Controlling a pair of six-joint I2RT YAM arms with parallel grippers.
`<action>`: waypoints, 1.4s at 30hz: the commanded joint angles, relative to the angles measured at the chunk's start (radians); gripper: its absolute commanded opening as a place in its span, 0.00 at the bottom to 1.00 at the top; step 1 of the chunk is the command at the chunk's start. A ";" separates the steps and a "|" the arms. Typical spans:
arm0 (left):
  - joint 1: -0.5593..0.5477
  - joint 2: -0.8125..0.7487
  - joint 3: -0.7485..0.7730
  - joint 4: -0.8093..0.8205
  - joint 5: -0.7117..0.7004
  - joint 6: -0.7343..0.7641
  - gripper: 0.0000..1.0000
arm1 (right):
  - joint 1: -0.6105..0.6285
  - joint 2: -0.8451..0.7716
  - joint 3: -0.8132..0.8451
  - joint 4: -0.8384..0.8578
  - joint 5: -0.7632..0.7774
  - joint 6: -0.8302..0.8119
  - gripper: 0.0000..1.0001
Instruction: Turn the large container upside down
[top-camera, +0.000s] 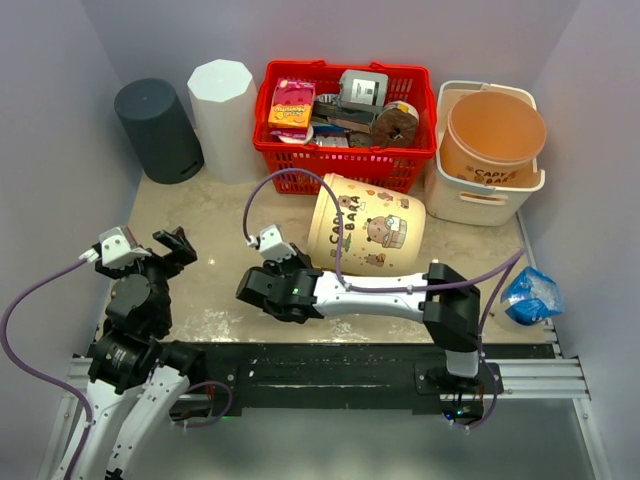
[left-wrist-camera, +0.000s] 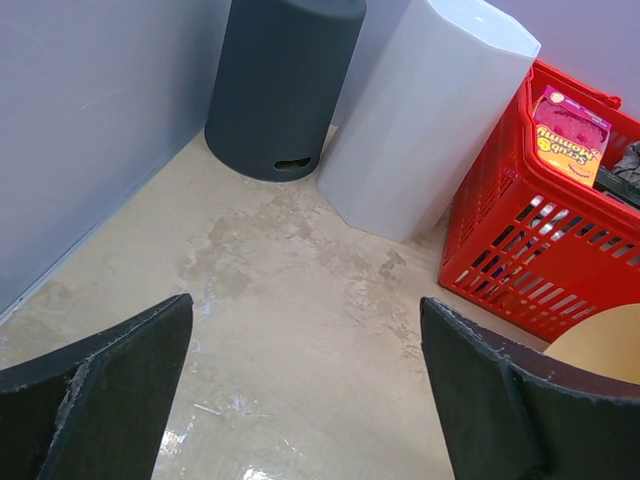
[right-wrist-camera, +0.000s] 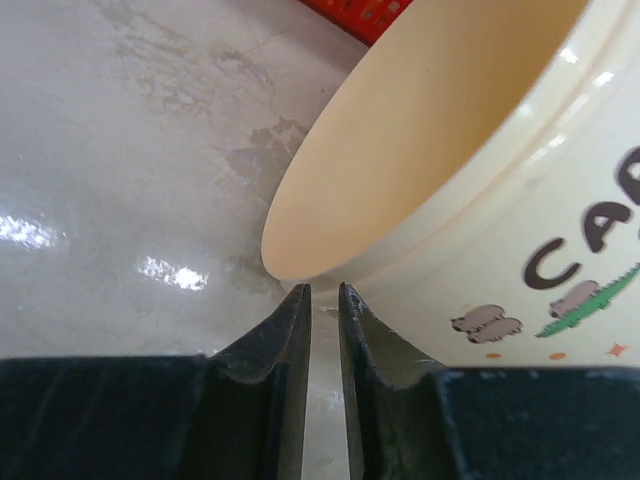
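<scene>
- Right gripper (right-wrist-camera: 323, 292): its 2 fingers (right-wrist-camera: 285, 330) are drawn almost together, with only a thin slit between them and nothing in it; the tips sit just under the lower rim of the large container (right-wrist-camera: 470, 200); whether they touch that rim is hard to judge from this angle.
- Left gripper (left-wrist-camera: 305, 303): jaws spread wide, holding nothing, over bare table (left-wrist-camera: 300, 250), well apart from the container.
- The right wrist view alone shows the smooth cream inside of the container's mouth; the top view alone shows the whole of it, lying on its side mid-table, just in front of the red basket (top-camera: 350, 165), mouth turned left toward the right gripper; the left wrist view catches only 1 cream edge at lower right.
- The container is glossy cream, printed with cartoon animals and small green and orange marks.
- Dark letters "CA" show on its wall in the right wrist view; the white bin (top-camera: 490, 195) at the right holds an orange tub that reads "CAPY BARA"; a pink pack (left-wrist-camera: 570, 135) in the basket bears writing seen upside down.
</scene>
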 joint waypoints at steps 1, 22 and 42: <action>0.007 0.007 -0.004 0.043 0.001 -0.007 0.99 | 0.000 -0.159 0.009 -0.018 0.068 0.190 0.28; 0.007 0.013 -0.012 0.066 0.064 0.021 0.99 | -0.090 -0.001 0.282 -0.339 0.060 0.639 0.64; 0.007 0.024 -0.016 0.083 0.101 0.038 0.99 | -0.165 0.030 0.385 -0.366 0.096 0.735 0.70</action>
